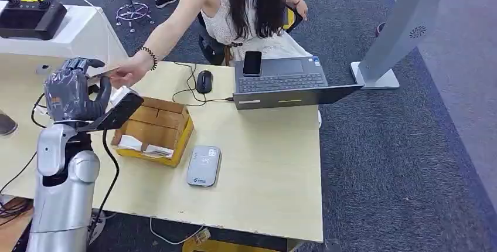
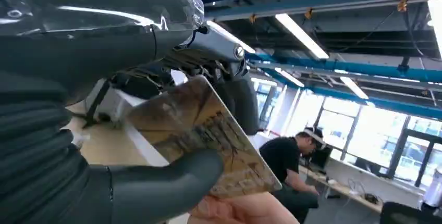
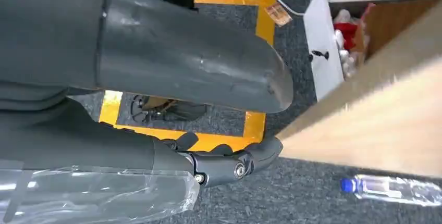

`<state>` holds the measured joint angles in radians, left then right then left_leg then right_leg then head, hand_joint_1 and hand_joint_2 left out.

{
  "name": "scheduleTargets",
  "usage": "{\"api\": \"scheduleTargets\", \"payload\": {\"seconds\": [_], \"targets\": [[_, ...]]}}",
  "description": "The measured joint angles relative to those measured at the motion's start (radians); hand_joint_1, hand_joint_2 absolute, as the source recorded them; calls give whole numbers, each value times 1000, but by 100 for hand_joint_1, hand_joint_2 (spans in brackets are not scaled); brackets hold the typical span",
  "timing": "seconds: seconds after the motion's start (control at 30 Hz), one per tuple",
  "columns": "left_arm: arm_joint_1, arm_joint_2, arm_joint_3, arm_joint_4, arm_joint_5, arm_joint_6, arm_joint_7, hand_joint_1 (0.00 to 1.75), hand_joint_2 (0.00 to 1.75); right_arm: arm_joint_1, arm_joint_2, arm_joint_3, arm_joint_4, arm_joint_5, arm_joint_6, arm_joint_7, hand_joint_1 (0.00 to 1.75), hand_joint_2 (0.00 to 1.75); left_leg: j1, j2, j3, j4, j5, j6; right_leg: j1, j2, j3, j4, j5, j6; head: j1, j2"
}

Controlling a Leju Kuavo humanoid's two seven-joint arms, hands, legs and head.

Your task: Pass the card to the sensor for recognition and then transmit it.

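Observation:
My left hand [image 1: 73,91] is raised above the table's left end and pinches a card [image 1: 104,74] between its thumb and fingers. A seated person reaches across, and their hand [image 1: 129,75] grips the same card. Up close, the card [image 2: 208,135] is worn and printed, my thumb [image 2: 167,182] lies across it, and the person's fingers [image 2: 245,211] touch its far edge. The grey sensor pad [image 1: 203,166] lies flat on the table beside a box. My right hand [image 3: 208,130] hangs beside the table edge [image 3: 375,125], holding nothing, fingers apart from the thumb.
An open cardboard box [image 1: 155,129] with papers sits right of my left arm. A laptop [image 1: 287,82] with a phone [image 1: 252,63] on it and a mouse [image 1: 204,81] stand at the far side. A water bottle [image 3: 396,188] lies on the floor.

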<state>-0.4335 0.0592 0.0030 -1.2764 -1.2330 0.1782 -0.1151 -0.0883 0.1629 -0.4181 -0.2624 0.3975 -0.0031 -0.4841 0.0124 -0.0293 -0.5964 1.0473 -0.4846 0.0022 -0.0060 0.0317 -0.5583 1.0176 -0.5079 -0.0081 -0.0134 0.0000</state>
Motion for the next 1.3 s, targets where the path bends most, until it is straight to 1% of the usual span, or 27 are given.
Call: {"api": "scheduleTargets", "payload": {"seconds": [0.17,0.2,0.43,0.63,0.7,0.8,1.03,1.13,1.3], "targets": [[-50,36,-43,37,-139,40,56,175,175,-8,8,0,3,45,0,22,0,0,0,0,0,0,0,0,0,0,0,0,0,0,0,0],[-54,39,-47,40,-146,44,62,175,175,-8,9,0,4,48,0,22,0,0,0,0,0,0,0,0,0,0,0,1,0,0,0,0],[-63,58,-61,59,-144,51,65,175,175,-10,16,0,5,56,0,22,0,0,0,0,0,0,0,-1,0,0,0,1,0,0,0,0],[-53,58,-64,59,-133,82,64,175,175,-10,19,0,6,57,0,22,0,0,0,0,0,0,0,-1,0,0,0,1,0,0,0,0],[-31,55,-69,54,-130,87,60,175,175,-9,21,0,6,57,-1,21,0,0,0,0,0,0,0,-1,0,0,0,1,0,0,0,0],[26,42,-94,33,-145,98,44,175,175,-9,25,0,6,55,-2,20,0,0,0,0,0,0,0,-1,0,0,0,0,0,0,0,0],[148,-2,-200,10,-213,87,34,175,175,-9,30,-1,6,54,-5,20,0,0,-1,0,0,0,0,0,0,0,-1,0,0,0,0,0],[176,-20,-248,10,-227,72,35,175,175,-9,33,-1,6,55,-5,20,0,0,0,0,0,0,0,0,0,0,-1,0,0,0,0,0],[188,-41,-304,34,-248,59,42,175,175,-9,35,-1,6,58,-5,21,0,0,0,0,0,0,0,0,0,0,0,0,0,0,0,0]]}}
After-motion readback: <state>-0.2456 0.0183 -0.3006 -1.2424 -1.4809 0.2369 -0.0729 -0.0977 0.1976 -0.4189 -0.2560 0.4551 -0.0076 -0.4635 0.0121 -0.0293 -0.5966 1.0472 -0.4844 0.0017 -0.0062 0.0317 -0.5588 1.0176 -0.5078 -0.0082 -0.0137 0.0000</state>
